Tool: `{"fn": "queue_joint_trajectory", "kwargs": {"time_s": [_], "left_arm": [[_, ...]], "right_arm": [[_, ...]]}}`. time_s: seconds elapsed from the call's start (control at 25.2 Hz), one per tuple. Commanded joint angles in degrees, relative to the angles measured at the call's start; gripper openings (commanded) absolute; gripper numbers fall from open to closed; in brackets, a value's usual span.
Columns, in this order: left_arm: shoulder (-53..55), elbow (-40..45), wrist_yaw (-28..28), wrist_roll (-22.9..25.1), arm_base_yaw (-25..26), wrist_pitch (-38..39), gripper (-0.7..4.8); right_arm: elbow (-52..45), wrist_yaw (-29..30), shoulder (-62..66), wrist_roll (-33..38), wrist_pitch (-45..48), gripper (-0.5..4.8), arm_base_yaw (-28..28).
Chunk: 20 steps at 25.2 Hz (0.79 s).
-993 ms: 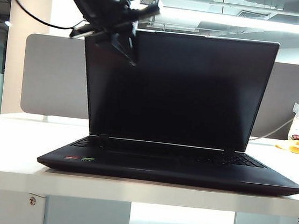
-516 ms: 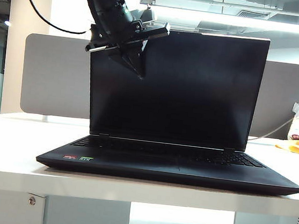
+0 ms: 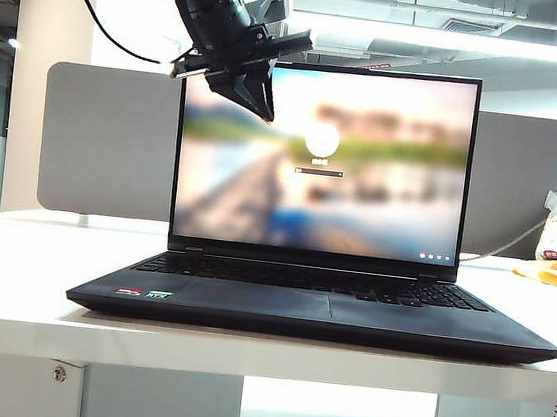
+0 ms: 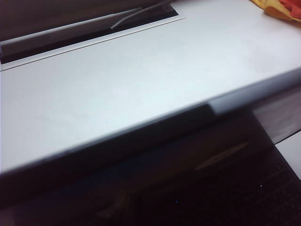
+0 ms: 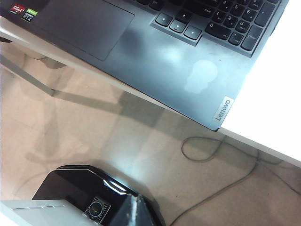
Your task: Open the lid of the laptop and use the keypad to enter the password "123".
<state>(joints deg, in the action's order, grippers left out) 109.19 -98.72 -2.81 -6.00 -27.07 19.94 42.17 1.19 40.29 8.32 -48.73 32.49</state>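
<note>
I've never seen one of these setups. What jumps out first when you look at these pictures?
The open laptop in the middle of the white table, its screen lit with a blurred login picture. Next, the left gripper, shut and holding nothing, hanging in front of the lid's upper left corner. The right gripper is not clearly in view; its camera looks down on the laptop's corner and the keypad.

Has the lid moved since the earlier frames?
Yes. The lid has swung further back: its top edge sits lower against the grey divider board.
</note>
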Motion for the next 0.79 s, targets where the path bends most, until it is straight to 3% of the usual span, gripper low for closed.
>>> {"fn": "queue_joint_trajectory", "kwargs": {"time_s": [0.04, 0.48, 0.79], "left_arm": [[0.5, -0.6, 1.5, 0.2, 0.4, -4.3, -0.05], [0.5, -3.0, 1.5, 0.0, 1.6, -3.2, -0.05], [0.5, -4.0, -0.7, 0.0, 1.6, 0.3, -0.05]], "right_arm": [[0.1, -0.2, -0.1, 0.5, 1.0, -0.05, 0.1], [0.1, -0.2, -0.2, 0.7, 1.3, -0.05, 0.0], [0.1, -0.2, -0.2, 0.7, 8.5, -0.05, 0.1]]}}
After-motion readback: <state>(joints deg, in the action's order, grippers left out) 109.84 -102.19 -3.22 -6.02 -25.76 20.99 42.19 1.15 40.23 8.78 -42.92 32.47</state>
